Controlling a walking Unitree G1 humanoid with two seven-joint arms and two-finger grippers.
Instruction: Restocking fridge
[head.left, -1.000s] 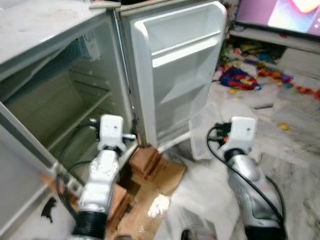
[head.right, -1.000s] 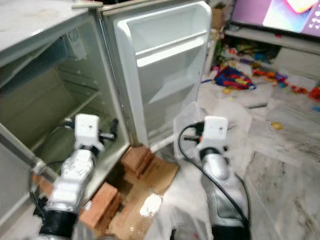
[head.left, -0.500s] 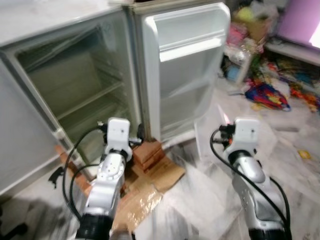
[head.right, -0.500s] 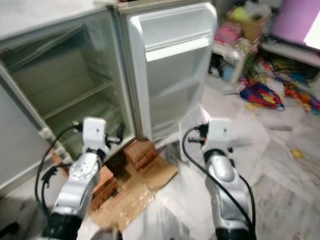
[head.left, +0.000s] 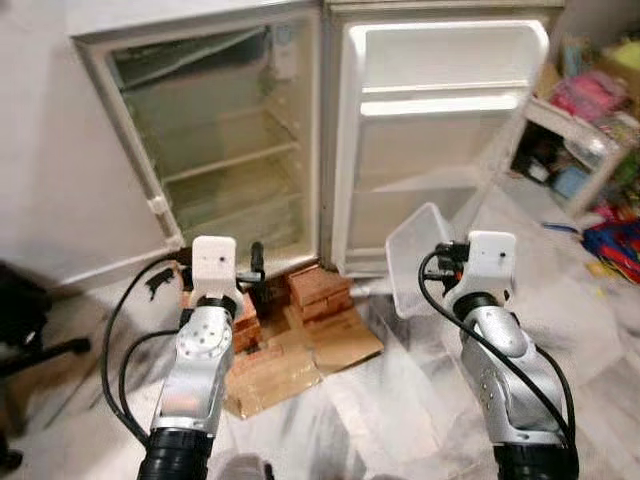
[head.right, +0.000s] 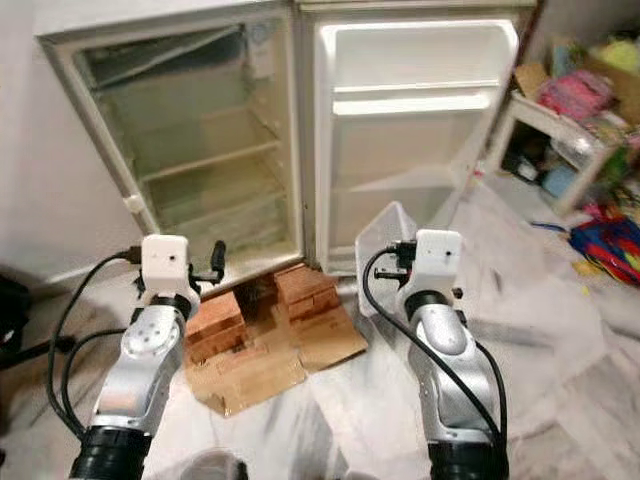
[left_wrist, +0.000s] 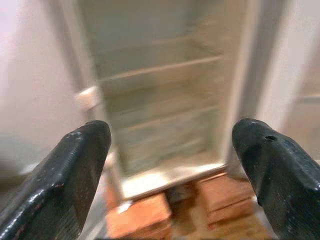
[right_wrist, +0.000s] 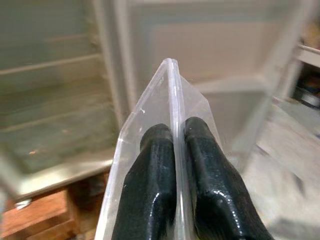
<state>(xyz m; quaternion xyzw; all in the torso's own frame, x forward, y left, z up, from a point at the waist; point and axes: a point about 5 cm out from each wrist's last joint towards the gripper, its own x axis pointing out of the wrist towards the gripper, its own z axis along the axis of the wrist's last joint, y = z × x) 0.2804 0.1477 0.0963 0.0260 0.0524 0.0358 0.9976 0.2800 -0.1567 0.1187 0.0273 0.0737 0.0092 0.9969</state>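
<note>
The fridge (head.left: 215, 150) stands open, its clear shelves bare, and its white door (head.left: 445, 130) is swung fully to the right with bare door racks. My right gripper (right_wrist: 175, 131) is shut on the wall of a clear plastic bin (head.left: 412, 258), held low in front of the door's bottom. My left gripper (left_wrist: 170, 150) is open with nothing between its fingers and points at the lower fridge compartment; its black fingers (head.left: 256, 258) hover ahead of the fridge's bottom edge.
Red bricks (head.left: 318, 290) prop the fridge, on flattened cardboard (head.left: 300, 355). A black chair base (head.left: 25, 320) sits at the left by the wall. A white shelf with clutter (head.left: 585, 110) stands at the right. White marble (head.left: 590, 330) covers the floor.
The view has pulled back and swung, so the fridge now appears farther off and head-on. My right gripper still holds the clear bin and the left stays open.
</note>
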